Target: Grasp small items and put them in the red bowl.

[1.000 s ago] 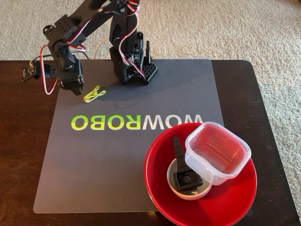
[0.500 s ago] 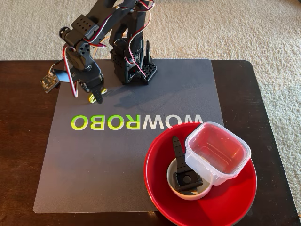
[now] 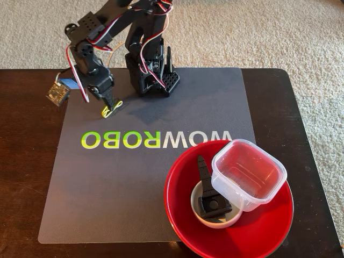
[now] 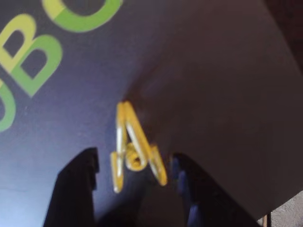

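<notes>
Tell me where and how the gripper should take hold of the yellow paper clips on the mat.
Probably from straight above, across the wider lower end of the yellow paper clips. They lie flat on the mat, and the open gripper already straddles that end, so closing there should pinch the wires together.

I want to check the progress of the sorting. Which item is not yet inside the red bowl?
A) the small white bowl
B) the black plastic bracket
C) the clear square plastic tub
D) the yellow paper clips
D: the yellow paper clips lie on the grey mat under the gripper, far from the red bowl; the wrist view shows them between the open gripper fingers.
</notes>
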`<state>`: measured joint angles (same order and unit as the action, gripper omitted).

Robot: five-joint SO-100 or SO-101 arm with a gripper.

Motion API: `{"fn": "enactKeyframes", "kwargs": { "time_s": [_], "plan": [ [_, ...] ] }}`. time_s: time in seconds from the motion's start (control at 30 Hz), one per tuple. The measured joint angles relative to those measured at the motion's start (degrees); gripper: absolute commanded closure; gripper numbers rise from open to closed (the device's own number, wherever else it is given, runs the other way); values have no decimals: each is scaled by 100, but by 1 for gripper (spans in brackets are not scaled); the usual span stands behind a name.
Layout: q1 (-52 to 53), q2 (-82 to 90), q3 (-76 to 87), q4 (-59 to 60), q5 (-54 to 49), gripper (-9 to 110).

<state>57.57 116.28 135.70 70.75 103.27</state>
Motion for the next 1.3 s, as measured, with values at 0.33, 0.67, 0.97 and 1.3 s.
{"fn": "enactKeyframes", "kwargs": {
  "time_s": [0.33,0.67,0.97,1.3],
  "plan": [
    [-35,-677,0,-677,-97,88],
    [-35,-782,0,-817,-369,101],
    [-132,-545,79,-800,-756,85],
    [879,2145,1661,-396,-404,82]
  ]
}}
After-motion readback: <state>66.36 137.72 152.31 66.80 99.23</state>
